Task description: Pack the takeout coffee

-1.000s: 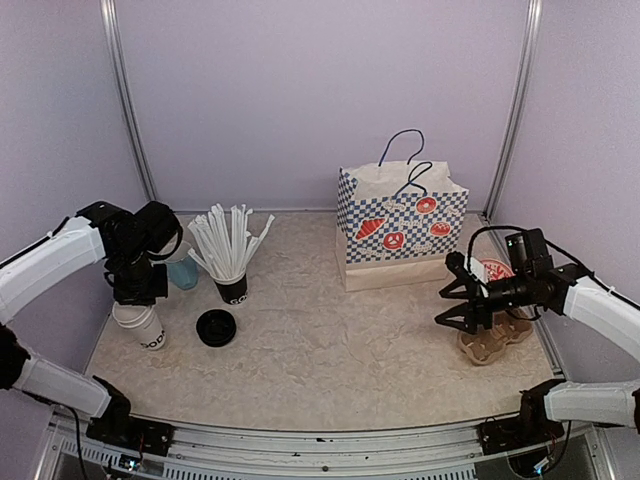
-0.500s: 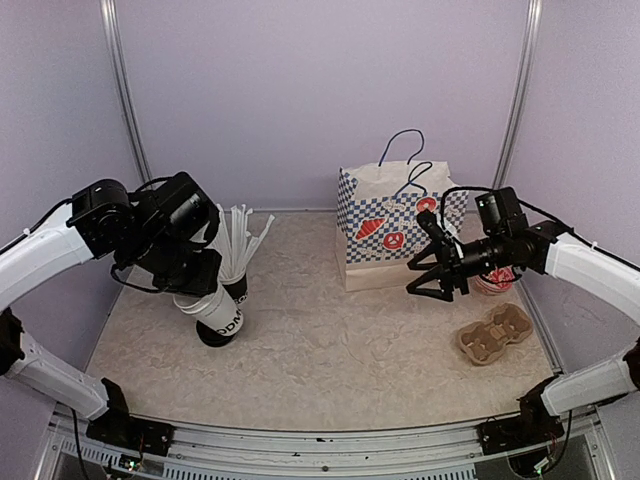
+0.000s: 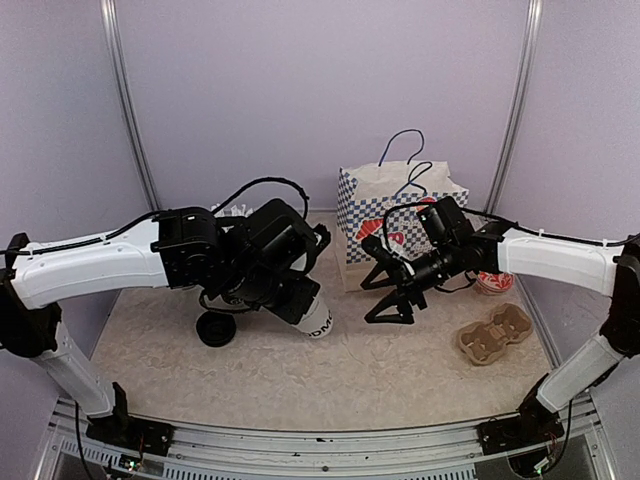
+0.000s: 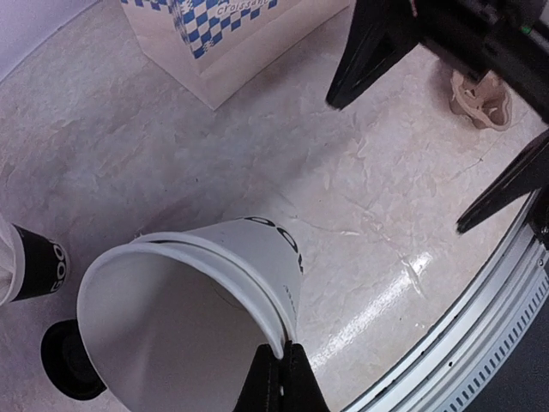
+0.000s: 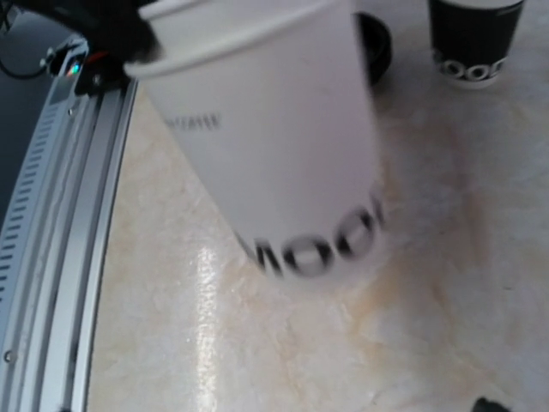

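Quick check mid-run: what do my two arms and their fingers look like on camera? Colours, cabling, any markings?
Both match. The left arm and right arm have smooth white link shells joined by bulky black joint housings. The left gripper and right gripper are all black, with slim, tapering fingers. A thin black cable loops free near each wrist. No markings are readable.

top external: high, wide, looking down
left wrist: close, into white cup (image 4: pixel 171 318)
right wrist: close, same cup's side
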Controlling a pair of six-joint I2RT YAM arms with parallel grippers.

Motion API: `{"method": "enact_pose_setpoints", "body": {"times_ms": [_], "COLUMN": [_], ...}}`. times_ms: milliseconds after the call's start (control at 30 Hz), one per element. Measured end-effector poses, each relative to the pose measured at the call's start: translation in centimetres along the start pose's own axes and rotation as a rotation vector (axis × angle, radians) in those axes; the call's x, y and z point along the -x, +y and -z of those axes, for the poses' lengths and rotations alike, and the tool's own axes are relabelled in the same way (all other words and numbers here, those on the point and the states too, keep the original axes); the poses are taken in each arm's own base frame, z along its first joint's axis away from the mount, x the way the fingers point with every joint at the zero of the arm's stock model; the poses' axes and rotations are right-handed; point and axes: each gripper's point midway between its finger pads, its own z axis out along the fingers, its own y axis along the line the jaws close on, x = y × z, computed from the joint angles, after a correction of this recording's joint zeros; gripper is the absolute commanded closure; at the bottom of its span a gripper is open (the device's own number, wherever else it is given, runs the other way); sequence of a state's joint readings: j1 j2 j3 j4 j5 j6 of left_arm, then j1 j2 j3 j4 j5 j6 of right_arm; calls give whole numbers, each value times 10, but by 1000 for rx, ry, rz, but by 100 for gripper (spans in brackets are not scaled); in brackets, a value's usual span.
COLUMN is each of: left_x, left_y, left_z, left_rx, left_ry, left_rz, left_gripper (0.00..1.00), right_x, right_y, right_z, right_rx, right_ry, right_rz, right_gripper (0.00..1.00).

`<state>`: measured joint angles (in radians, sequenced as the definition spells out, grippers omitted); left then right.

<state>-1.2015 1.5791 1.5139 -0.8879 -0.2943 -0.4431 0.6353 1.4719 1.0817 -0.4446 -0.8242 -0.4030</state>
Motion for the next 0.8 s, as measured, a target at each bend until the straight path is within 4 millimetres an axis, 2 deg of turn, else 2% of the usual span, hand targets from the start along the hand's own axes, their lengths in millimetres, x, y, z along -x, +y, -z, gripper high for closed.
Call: {"method": "enact_pose_setpoints", "body": {"times_ms": [100,233,300,633,800], "left_x": [13,37,39,42,48], "left_y": [-10,-24,-28,-37,-40], "left_z": [-5,6,9,13,20], "left_rx": [-28,-95,-117,-202,-226], "left_ry": [-34,-98,-101,-85,-91], "left_rz": [-7,3,5,29,39], "left_gripper": [100,100,100,100,100], "right_x": [-6,-11,-10,-4,-3], "right_y": [1,7,7,1,-1], "right_z": [-20,-43,-49,-57,-58], "right_rx": [24,51,54,36,27], "right_ry": [23,43,38,9,0], "right_rz": [9,32,46,69,81], "right_gripper": [1,1,1,1,16]}}
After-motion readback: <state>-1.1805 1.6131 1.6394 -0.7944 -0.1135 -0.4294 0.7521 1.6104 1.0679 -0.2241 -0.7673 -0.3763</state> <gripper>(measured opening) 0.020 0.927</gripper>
